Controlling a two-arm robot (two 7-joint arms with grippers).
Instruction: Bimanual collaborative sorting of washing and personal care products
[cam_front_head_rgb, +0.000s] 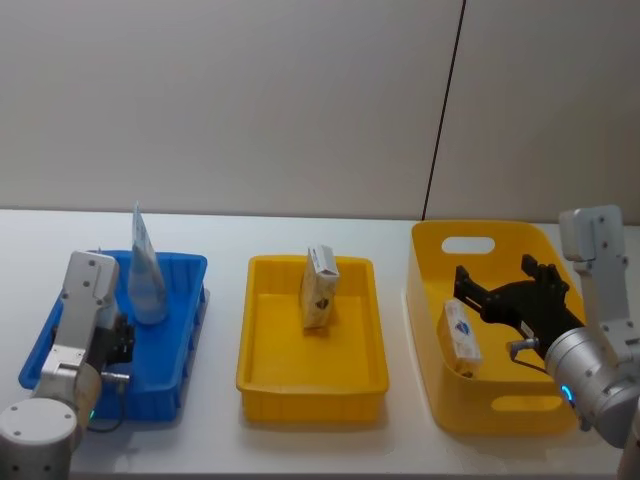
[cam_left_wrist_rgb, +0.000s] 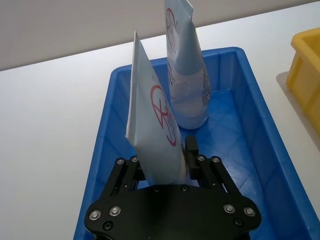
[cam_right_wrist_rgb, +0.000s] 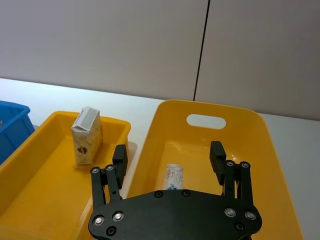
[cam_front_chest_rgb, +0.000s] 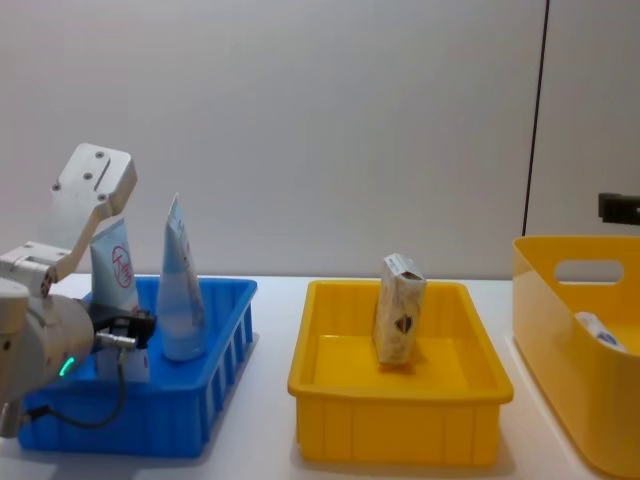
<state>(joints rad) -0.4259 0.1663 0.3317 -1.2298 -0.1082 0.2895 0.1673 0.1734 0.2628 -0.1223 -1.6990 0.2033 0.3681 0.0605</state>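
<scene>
My left gripper (cam_left_wrist_rgb: 162, 161) clamps a red-marked tube (cam_left_wrist_rgb: 152, 125) in the nine-o'clock blue bin (cam_left_wrist_rgb: 237, 117) beside a second tube (cam_left_wrist_rgb: 187, 85), a pack (cam_front_head_rgb: 320, 288) stands in the tray (cam_front_head_rgb: 310, 365), and my right gripper (cam_right_wrist_rgb: 168, 151) gapes over one pale item (cam_right_wrist_rgb: 174, 176) at three, so it's nearly sorted, I'd say.

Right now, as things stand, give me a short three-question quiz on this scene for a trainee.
1. True or false: the left claw is shut on a squeeze tube at the blue bin.
2. Fill in the word: the right claw, above the handled yellow bin, is ____ (open or shut).
3. Where does the beige pack stand?
A. In the blue bin
B. In the middle yellow tray
C. In the handled yellow bin

Key: 1 true; 2 open; 3 B.
</scene>
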